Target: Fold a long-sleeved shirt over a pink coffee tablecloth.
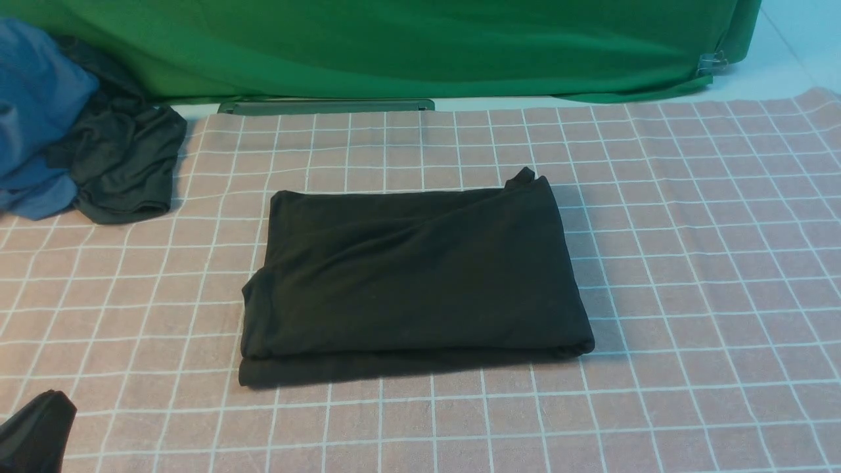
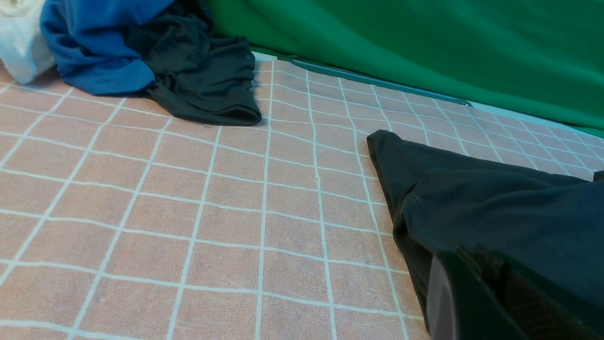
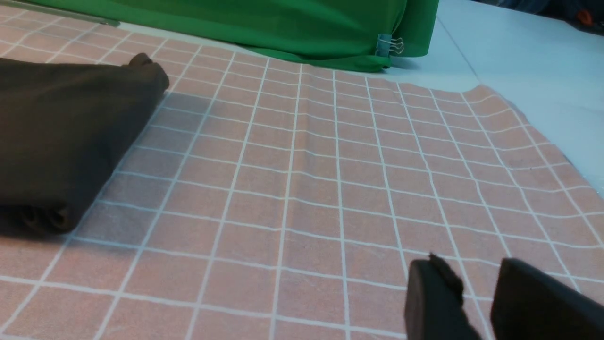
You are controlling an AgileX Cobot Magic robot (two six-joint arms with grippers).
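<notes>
Long-sleeved shirt (image 1: 414,276) lies folded into a compact rectangle around the middle of the pink coffee tablecloth (image 1: 690,263), flat on it, layered edges stacked along the side nearest the robot. One small tip of fabric pokes up at the shirt's far right corner. No label or print visible on the exposed face.

Left gripper (image 1: 33,430) hovers beyond the shirt's near-left corner, well apart from it in the front view — jaws clenched, nothing between them. Its wrist camera shows the dark gripper body against the shirt's left edge, but actual contact can't be judged.

Right gripper (image 3: 474,295) hovers over bare tablecloth off the shirt's right side, well apart from it — fingers (image 3: 432,293) part-way spread with a gap showing cloth between them, grasping nothing.

Far left of the shirt: a crumpled dark grey-green garment (image 1: 125,164) on the tablecloth edge, touching a blue garment (image 1: 36,112) heaped beside it. Behind the shirt, a green cloth (image 1: 420,46) hangs as a backdrop, with a binder clip (image 1: 713,62) on its right corner.
</notes>
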